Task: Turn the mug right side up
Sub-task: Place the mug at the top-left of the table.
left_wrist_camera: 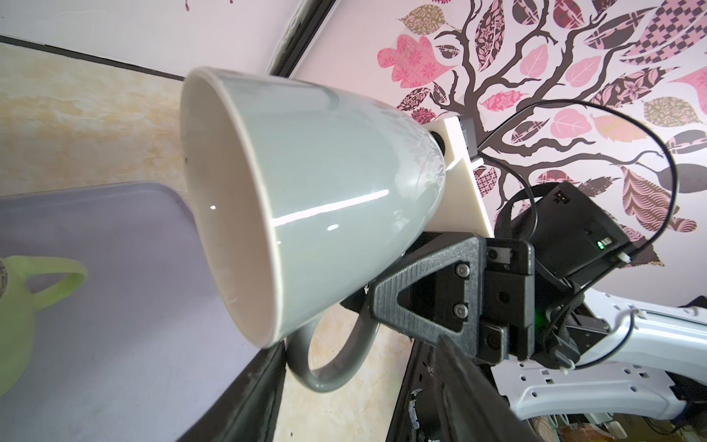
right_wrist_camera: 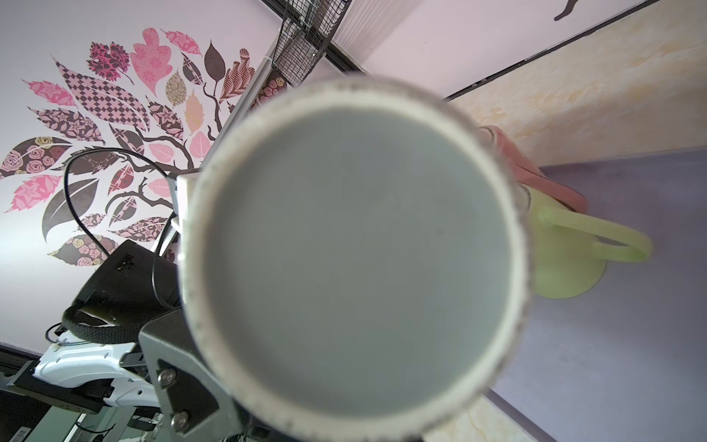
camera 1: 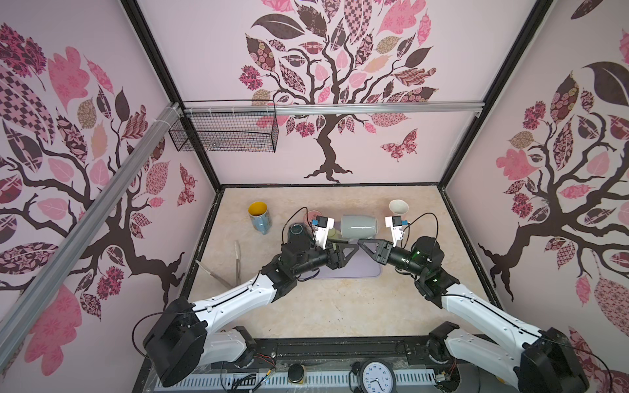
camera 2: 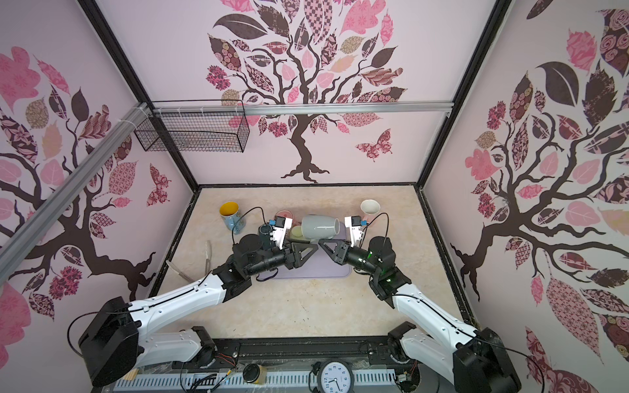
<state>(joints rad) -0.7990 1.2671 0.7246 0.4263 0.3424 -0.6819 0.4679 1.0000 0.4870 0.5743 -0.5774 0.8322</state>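
Note:
The grey mug (camera 1: 359,226) (camera 2: 320,227) hangs on its side above the purple mat (camera 1: 357,270), between my two grippers. Its mouth (left_wrist_camera: 229,214) faces the left wrist camera. Its base (right_wrist_camera: 355,248) fills the right wrist view and hides that gripper's own fingers. My right gripper (camera 1: 363,243) is shut on the mug where the handle (left_wrist_camera: 333,367) meets the body; one of its fingers (left_wrist_camera: 424,287) shows in the left wrist view. My left gripper (camera 1: 343,245) (left_wrist_camera: 359,344) is open, its jaws on either side of the handle loop with a gap on the far side.
A green mug (left_wrist_camera: 15,306) (right_wrist_camera: 566,260) sits upside down on the mat beside a pink mug (camera 1: 315,216). A blue mug with a yellow inside (camera 1: 259,217) stands back left, a cream cup (camera 1: 399,207) back right. Wooden utensils (camera 1: 237,258) lie left; a wire basket (camera 1: 231,131) hangs on the wall.

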